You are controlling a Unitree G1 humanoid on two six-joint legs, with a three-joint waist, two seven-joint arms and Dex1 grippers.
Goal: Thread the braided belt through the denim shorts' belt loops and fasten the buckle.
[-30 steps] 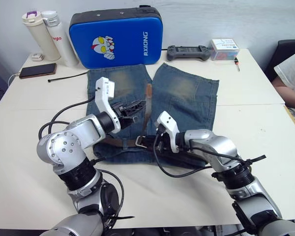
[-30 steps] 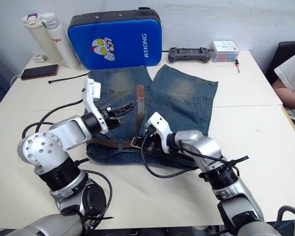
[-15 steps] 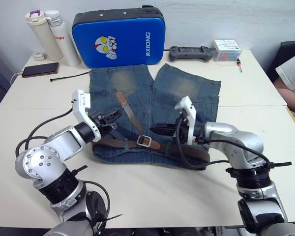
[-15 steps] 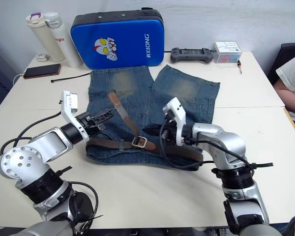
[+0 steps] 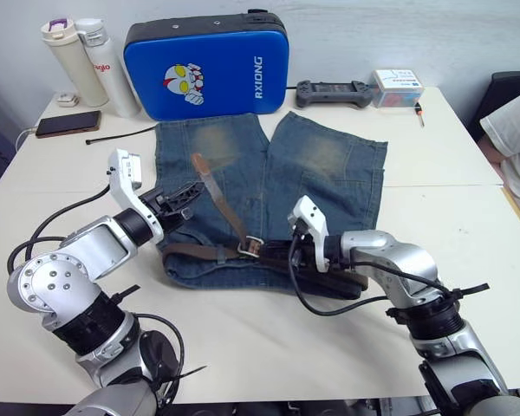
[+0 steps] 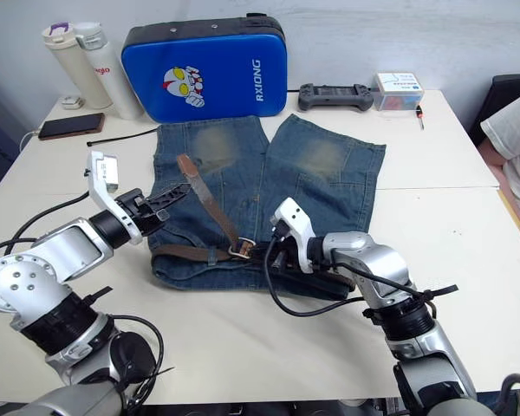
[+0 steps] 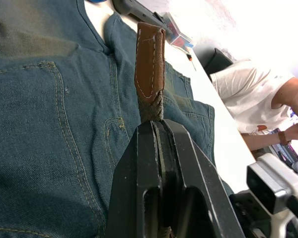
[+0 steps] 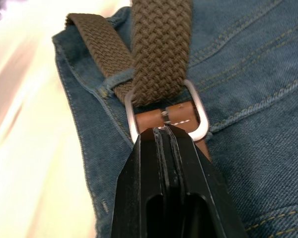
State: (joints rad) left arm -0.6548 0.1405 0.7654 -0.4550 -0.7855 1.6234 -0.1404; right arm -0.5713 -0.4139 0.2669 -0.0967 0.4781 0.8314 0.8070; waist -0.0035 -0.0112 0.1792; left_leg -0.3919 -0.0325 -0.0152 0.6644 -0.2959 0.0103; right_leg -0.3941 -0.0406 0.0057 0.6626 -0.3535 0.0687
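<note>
The denim shorts (image 5: 329, 160) lie flat on the white table, waistband toward me. The braided belt (image 5: 210, 252) runs along the waistband and passes under a belt loop (image 8: 113, 82). Its tail goes through the silver buckle (image 5: 253, 246) and slants up to the left over the shorts, ending in a tan tip (image 5: 197, 162). My left gripper (image 5: 187, 191) is shut on the tail just below that tip (image 7: 149, 54). My right gripper (image 5: 279, 250) is shut just over the brown leather tab at the buckle (image 8: 200, 119).
A blue padded case (image 5: 204, 65), two bottles (image 5: 87, 61), a phone (image 5: 67, 123) and a black cable tie (image 5: 113, 136) sit at the back left. A game controller (image 5: 332, 91) and a small box (image 5: 397, 85) sit at the back right. A person (image 5: 516, 139) sits at the right edge.
My left gripper has drawn the belt tail out to the left through the buckle. My right gripper has come down from above the shorts and shut at the buckle.
</note>
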